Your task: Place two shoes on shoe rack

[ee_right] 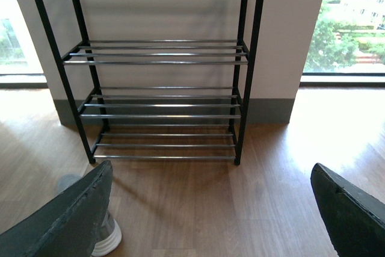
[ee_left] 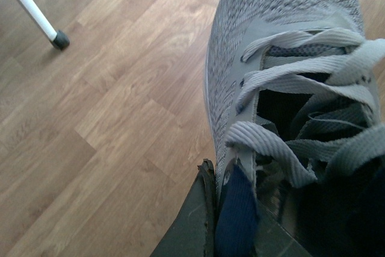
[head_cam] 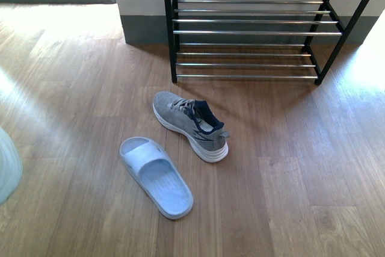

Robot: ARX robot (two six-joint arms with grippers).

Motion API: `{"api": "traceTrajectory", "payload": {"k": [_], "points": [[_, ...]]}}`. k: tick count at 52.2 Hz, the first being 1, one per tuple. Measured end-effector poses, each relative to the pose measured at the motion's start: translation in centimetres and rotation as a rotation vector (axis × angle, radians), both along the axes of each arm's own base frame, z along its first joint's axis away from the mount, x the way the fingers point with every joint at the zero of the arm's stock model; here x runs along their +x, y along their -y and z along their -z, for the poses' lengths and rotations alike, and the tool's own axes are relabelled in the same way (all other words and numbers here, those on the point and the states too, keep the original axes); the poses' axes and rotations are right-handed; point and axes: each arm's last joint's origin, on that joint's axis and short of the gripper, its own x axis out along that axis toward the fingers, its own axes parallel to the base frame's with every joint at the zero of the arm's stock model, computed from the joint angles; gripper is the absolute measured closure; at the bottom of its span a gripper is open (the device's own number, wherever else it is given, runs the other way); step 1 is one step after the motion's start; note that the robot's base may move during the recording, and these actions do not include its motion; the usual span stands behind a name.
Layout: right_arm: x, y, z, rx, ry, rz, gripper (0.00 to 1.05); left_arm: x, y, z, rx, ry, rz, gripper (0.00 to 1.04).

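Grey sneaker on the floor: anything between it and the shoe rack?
Nothing visible: only bare wood floor lies between the grey sneaker and the shoe rack. The blue slide sits on the sneaker's near side.

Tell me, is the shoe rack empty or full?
Empty. All shelves of the rack show only bare rods; the sneaker lies on the floor.
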Motion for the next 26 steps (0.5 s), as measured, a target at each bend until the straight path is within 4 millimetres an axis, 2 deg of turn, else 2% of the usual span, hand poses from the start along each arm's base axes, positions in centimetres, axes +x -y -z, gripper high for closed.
{"api": "traceTrajectory", "payload": {"k": [7, 26], "points": [[0.0, 0.0, 0.0, 0.0, 0.0, 0.0, 0.09, -0.5, -0.9, -1.6, 0.031, 0.059, -0.025, 1.03], [0.0, 0.0, 0.0, 0.0, 0.0, 0.003, 0.09, -0.5, -0.9, -1.5, 0.039, 0.041, -0.011, 1.03]]}}
